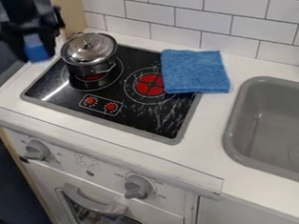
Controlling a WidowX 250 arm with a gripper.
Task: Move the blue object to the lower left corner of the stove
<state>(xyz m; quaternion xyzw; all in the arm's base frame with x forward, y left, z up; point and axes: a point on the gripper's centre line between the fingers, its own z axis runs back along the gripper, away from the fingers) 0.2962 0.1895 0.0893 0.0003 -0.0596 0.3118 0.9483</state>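
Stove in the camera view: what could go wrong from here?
Something blurred and blue shows at the gripper, and a blue cloth overlaps the stove, so the wrong one might get moved. The pot appears between gripper and cloth; a low sweep could knock it.

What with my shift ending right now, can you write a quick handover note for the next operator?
Gripper: raised near the stove's left side; it holds a blue object, can't tell what.
Things: blue cloth lies over the stove's back right part, reaching onto the counter. Lidded pot stands on the back left burner.
Done: the blue object in the gripper, probably the object meant, is not at the target corner.
Left: place it at the stove's lower left corner.
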